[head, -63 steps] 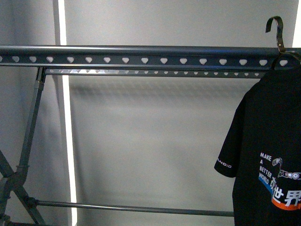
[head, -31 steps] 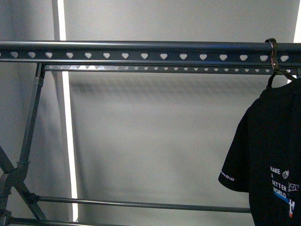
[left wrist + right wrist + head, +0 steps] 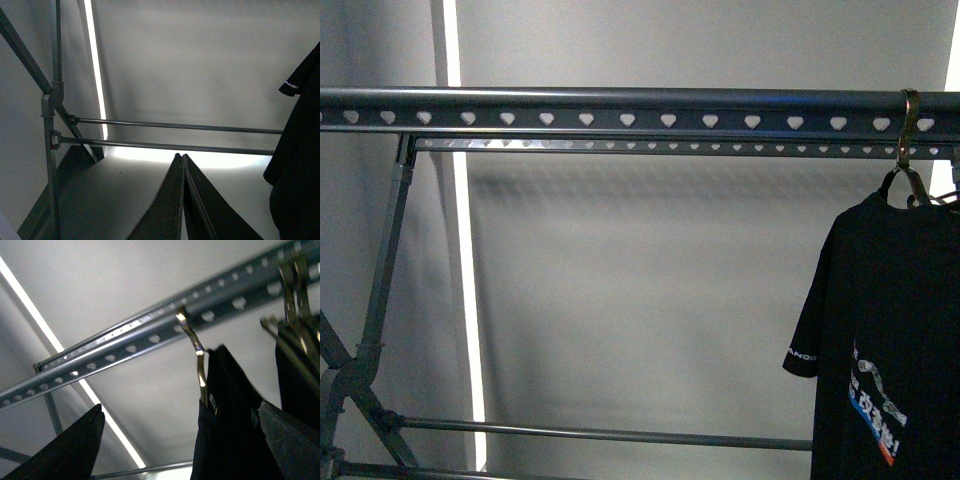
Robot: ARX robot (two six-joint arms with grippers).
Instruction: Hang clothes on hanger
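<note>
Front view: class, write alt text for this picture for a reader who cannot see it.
A black T-shirt hangs by a metal hook from the right end of a dark grey rack, whose top rail is punched with heart-shaped holes. The shirt's printed front is turned partly away, a small white logo on its sleeve. Behind is a plain grey wall; no gripper shows.

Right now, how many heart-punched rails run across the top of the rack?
2. The nearer rail spans the front view near its top. The second rail runs just below and behind it. Any further rail behind them would be hidden from here.
</note>
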